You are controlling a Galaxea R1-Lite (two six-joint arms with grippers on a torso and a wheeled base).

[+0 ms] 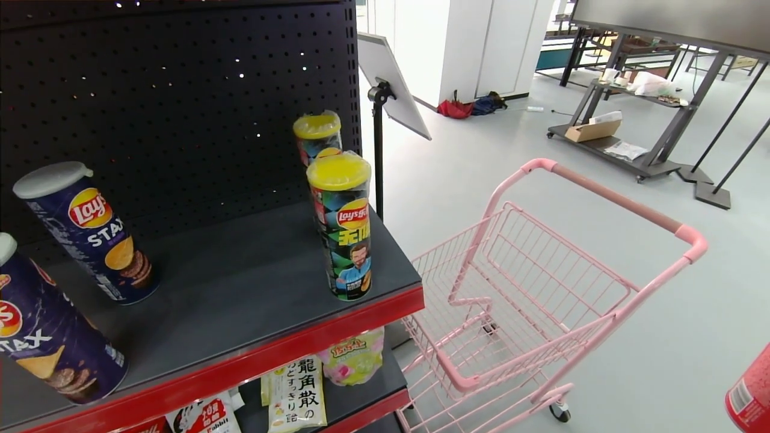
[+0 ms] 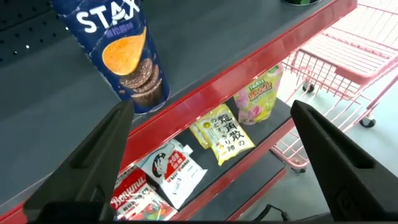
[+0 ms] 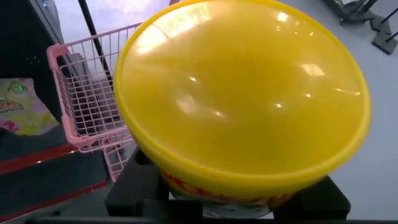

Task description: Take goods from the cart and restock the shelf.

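Note:
A red can with a yellow lid (image 3: 239,93) sits in my right gripper (image 3: 224,202), whose black fingers (image 3: 134,186) are shut on its body. The same red can (image 1: 751,391) peeks in at the lower right of the head view, to the right of the pink cart (image 1: 541,264). My left gripper (image 2: 211,109) hangs open with nothing in it, in front of the shelf's red edge (image 2: 205,81), near a blue can (image 2: 121,50). On the top shelf (image 1: 228,282) stand two blue cans (image 1: 87,231) at the left and two green, yellow-lidded cans (image 1: 344,225) at the right.
Snack bags (image 1: 298,391) lie on the lower shelf. Black pegboard (image 1: 180,102) backs the shelf. A white sign on a stand (image 1: 391,84) rises just behind the shelf's right end. A dark rack (image 1: 625,138) stands far back on the grey floor.

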